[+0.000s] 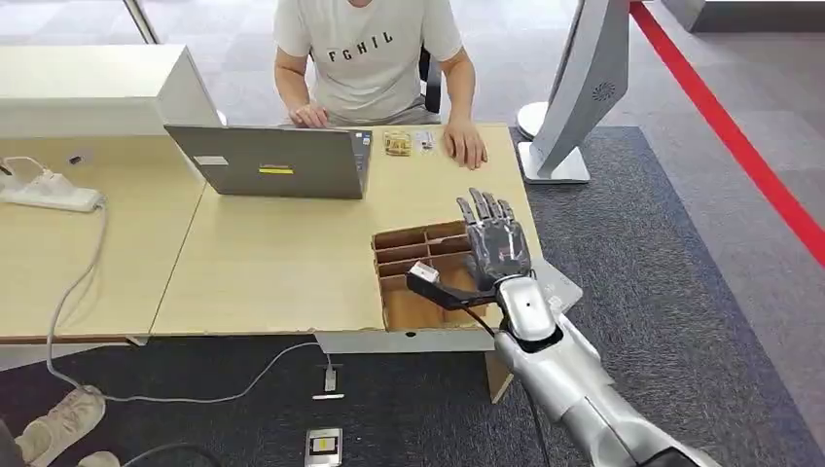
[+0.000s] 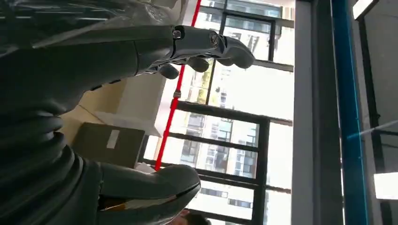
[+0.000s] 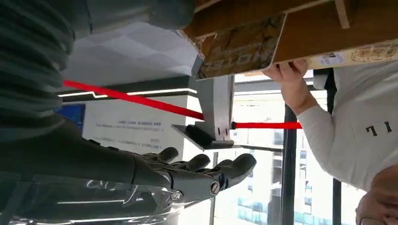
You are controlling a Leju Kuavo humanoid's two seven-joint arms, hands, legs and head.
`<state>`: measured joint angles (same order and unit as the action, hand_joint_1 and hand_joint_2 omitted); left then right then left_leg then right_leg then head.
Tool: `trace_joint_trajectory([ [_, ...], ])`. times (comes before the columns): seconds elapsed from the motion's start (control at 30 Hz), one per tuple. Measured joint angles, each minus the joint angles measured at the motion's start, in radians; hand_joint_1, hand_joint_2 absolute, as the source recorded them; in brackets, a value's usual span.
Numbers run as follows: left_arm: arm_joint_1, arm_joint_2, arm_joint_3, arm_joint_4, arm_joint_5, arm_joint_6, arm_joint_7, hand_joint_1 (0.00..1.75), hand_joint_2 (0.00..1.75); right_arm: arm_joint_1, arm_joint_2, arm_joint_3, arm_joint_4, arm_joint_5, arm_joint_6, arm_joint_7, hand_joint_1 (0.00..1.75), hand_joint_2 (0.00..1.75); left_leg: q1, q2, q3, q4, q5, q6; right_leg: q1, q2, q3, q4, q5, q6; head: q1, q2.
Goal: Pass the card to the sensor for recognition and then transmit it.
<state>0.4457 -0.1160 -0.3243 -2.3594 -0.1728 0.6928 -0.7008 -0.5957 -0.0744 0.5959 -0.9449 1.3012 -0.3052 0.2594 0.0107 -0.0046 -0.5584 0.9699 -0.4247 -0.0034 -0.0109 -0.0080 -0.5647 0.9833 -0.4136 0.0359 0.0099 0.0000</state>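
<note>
My right hand (image 1: pixel 496 243) hovers over a brown cardboard box (image 1: pixel 401 241) with several compartments at the table's front right corner. Its fingers are stretched out and apart, the thumb points left, and I see nothing in its grip. The right wrist view shows the same hand (image 3: pixel 178 173) spread flat with its palm bare, beside the box (image 3: pixel 244 42). Two small cards (image 1: pixel 397 144) lie at the table's far edge, next to a seated person's hand (image 1: pixel 467 146). A pale flat pad (image 1: pixel 562 285) sits at the table corner under my right wrist. My left hand (image 2: pixel 155 51) holds nothing, fingers and thumb apart.
A grey laptop (image 1: pixel 277 161) stands open in front of the person in a white T-shirt (image 1: pixel 365 53). A white power strip (image 1: pixel 49 191) with its cable lies at the left. A white kiosk stand (image 1: pixel 574 97) rises right of the table, on dark carpet.
</note>
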Motion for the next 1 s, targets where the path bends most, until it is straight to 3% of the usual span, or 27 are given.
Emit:
trace_joint_trajectory([
  [0.03, 0.000, 0.000, 0.000, 0.000, 0.002, 0.000, 0.000, 0.00, 1.75, 0.002, -0.002, 0.000, 0.000, -0.001, 0.002, 0.002, 1.57, 1.75, 0.000, 0.000, 0.000, 0.000, 0.000, 0.000, 0.000, 0.000, 0.000, 0.000, 0.000, 0.000, 0.000, 0.000],
  [0.3, 0.002, 0.000, 0.002, 0.000, -0.021, 0.000, 0.000, 0.00, 1.75, 0.010, -0.003, 0.000, 0.000, -0.010, 0.003, 0.004, 1.62, 1.75, 0.000, 0.000, 0.000, 0.000, 0.000, 0.000, 0.000, 0.000, 0.000, 0.000, 0.000, 0.000, 0.000, 0.000],
  [0.4, 0.002, 0.000, 0.002, 0.000, -0.027, 0.000, 0.000, 0.00, 1.75, 0.009, -0.002, 0.000, 0.000, -0.010, 0.003, 0.003, 1.54, 1.75, 0.000, 0.000, 0.000, 0.000, 0.000, 0.000, 0.000, 0.000, 0.000, 0.000, 0.000, 0.000, 0.000, 0.000],
  [0.43, 0.002, 0.000, 0.002, 0.000, -0.029, 0.000, 0.000, 0.00, 1.75, 0.009, -0.002, 0.000, 0.000, -0.010, 0.003, 0.002, 1.36, 1.75, 0.000, 0.000, 0.000, 0.000, 0.000, 0.000, 0.000, 0.000, 0.000, 0.000, 0.000, 0.000, 0.000, 0.000],
  [0.47, 0.003, 0.000, 0.002, 0.000, -0.032, 0.000, 0.000, 0.00, 1.75, 0.009, -0.001, 0.000, 0.000, -0.010, 0.003, 0.000, 1.36, 1.75, 0.000, 0.000, 0.000, 0.000, 0.000, 0.000, 0.000, 0.000, 0.000, 0.000, 0.000, 0.000, 0.000, 0.000],
  [0.5, 0.003, 0.000, 0.002, 0.000, -0.034, 0.000, 0.000, 0.00, 1.75, 0.009, 0.000, 0.000, 0.001, -0.010, 0.003, -0.001, 0.30, 1.75, 0.000, 0.000, 0.000, 0.000, 0.000, 0.000, 0.000, 0.000, 0.000, 0.000, 0.000, 0.000, 0.000, 0.000],
  [0.53, 0.003, 0.000, 0.002, 0.000, -0.036, 0.000, 0.000, 0.00, 1.75, 0.009, 0.000, 0.000, 0.001, -0.010, 0.003, -0.003, 0.00, 1.75, 0.000, 0.000, 0.000, 0.000, 0.000, 0.000, 0.000, 0.000, 0.000, 0.000, 0.000, 0.000, 0.000, 0.000],
  [1.0, 0.007, -0.002, 0.002, 0.000, -0.053, 0.000, 0.000, 0.00, 1.75, -0.012, 0.032, 0.003, 0.043, 0.004, -0.026, -0.009, 0.00, 1.75, 0.000, 0.000, 0.000, 0.000, 0.000, 0.000, 0.000, 0.000, 0.000, 0.000, 0.000, 0.000, 0.000, 0.000],
])
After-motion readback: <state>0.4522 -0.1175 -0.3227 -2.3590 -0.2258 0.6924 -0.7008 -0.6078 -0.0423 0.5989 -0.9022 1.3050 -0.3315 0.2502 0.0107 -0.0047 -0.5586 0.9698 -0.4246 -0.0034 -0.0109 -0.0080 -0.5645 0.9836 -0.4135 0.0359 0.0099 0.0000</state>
